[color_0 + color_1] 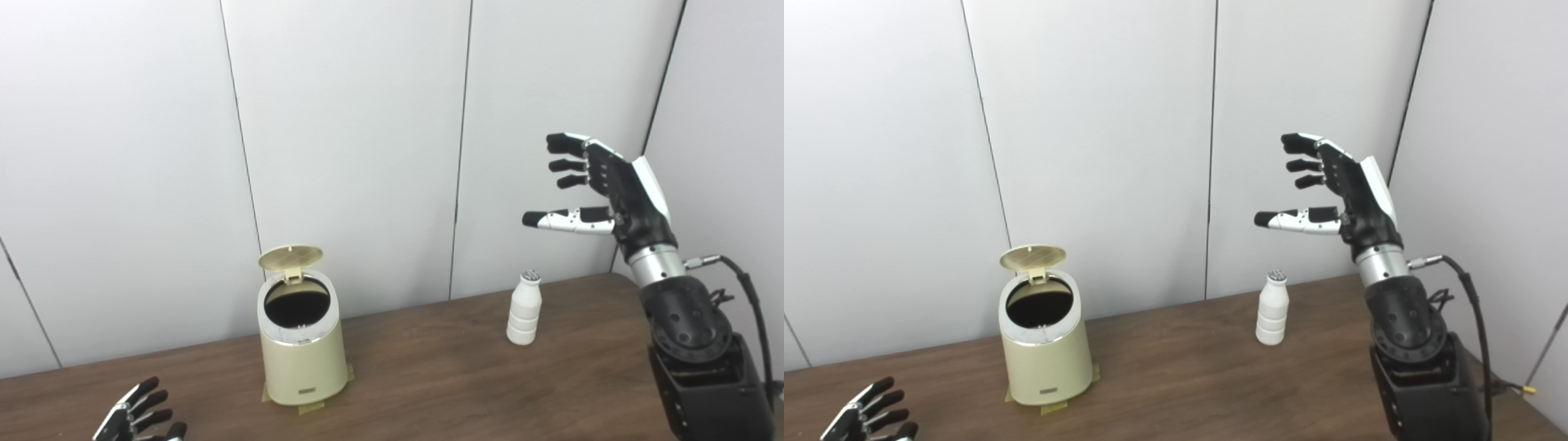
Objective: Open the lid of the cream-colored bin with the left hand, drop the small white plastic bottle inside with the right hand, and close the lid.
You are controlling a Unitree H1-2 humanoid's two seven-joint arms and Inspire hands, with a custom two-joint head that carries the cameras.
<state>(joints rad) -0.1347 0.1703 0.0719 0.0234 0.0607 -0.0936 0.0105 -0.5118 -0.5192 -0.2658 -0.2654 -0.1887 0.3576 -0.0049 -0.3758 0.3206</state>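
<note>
In the left eye view, the bin (302, 343) stands on the brown bench (441, 367) with its lid (290, 258) tipped up and back, so the dark hole on top shows. The small white bottle (524, 308) stands straight up on the bench, well off at 3 o'clock from the bin. The right hand (603, 187) is up in the air with its fingers spread wide and nothing in it. The bottle is at about 7 o'clock from that hand, lower down and apart from it. The left hand (138, 416) sits low at the bottom edge, at 7 o'clock from the bin, fingers apart and empty. In the right eye view, the right hand (1335, 187) again hangs above the bottle (1273, 309), and it is far nearer to it than the left hand (866, 413). I think the right hand must go down and in to grab the bottle around its tall side.
</note>
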